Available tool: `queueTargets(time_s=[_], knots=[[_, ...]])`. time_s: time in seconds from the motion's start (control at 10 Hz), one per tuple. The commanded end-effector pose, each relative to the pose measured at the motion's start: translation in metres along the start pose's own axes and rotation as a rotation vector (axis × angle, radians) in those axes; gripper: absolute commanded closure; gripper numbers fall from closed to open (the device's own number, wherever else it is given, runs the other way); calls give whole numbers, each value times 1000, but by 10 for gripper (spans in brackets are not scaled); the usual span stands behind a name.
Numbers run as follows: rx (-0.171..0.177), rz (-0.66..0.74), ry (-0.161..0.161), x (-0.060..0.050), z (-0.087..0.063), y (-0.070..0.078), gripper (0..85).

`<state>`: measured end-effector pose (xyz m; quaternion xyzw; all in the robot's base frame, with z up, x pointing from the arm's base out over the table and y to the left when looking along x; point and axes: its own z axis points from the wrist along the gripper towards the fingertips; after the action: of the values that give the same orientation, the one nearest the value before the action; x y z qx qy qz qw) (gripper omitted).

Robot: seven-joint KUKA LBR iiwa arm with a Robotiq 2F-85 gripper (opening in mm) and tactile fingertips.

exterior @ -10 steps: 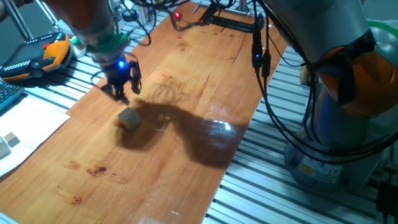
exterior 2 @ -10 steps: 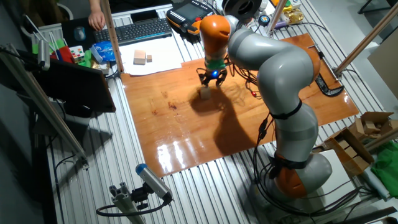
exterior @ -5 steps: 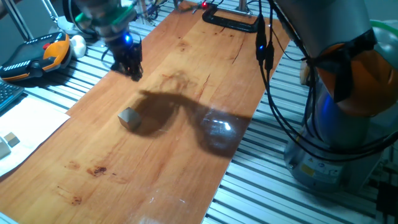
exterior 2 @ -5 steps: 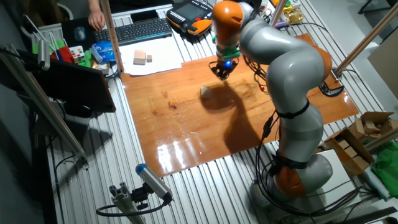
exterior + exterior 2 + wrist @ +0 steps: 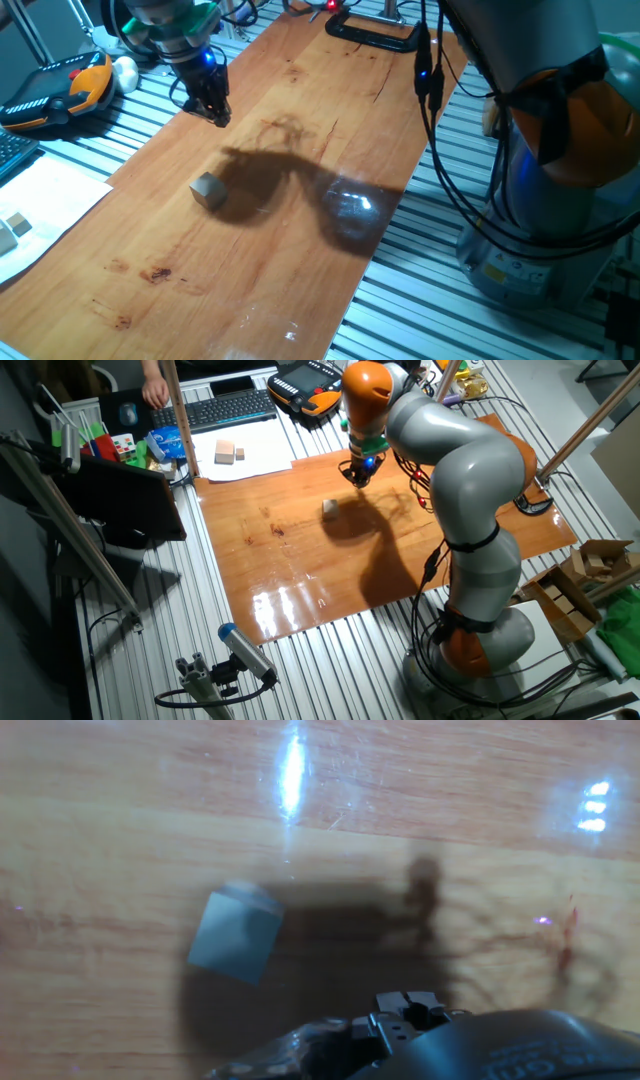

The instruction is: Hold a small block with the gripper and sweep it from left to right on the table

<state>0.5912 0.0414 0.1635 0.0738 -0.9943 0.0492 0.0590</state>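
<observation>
My gripper (image 5: 213,108) hangs in the upper left of one fixed view, above the table's (image 5: 300,250) far left edge, its blue light lit under the green ring. The fingers point down and look close together, with nothing between them, though I cannot tell for sure how far apart they stand. In the other fixed view the gripper (image 5: 360,473) sits upper centre, over the back part of the table (image 5: 300,575), just below the orange wrist.

The block (image 5: 208,189) lies on the table left of centre in the first fixed view, well apart from my fingers, lower in the frame than they are. It rests flat, at the left end of the arm's dark shadow. In the other fixed view the block (image 5: 329,507) is a small pale spot down and to the left of the gripper, not touching it.

The hand view looks down at the wood. The block (image 5: 236,935) shows left of centre, turned a little so its edges run askew to the frame, half inside a dark shadow. It looks greyish there and blurred. The black body of my gripper (image 5: 405,1011) fills the bottom edge; the fingertips themselves are hard to make out.

At the left edge of the first fixed view another pale block (image 5: 10,228) sits on white paper (image 5: 45,205), off the table
</observation>
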Motion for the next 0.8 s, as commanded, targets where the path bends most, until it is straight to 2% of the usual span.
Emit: queueTargets(time_s=[0.0,0.2,0.3,0.4,0.5,0.7], knots=[[1,-10,-5,1,-1,-2,843],[8,-58,-33,4,-4,-8,843],[-17,-88,-45,5,-6,-13,843],[-35,-109,-70,8,-8,-14,843],[-19,-105,-75,11,-10,-13,843],[-32,-103,-73,13,-11,-13,843]])
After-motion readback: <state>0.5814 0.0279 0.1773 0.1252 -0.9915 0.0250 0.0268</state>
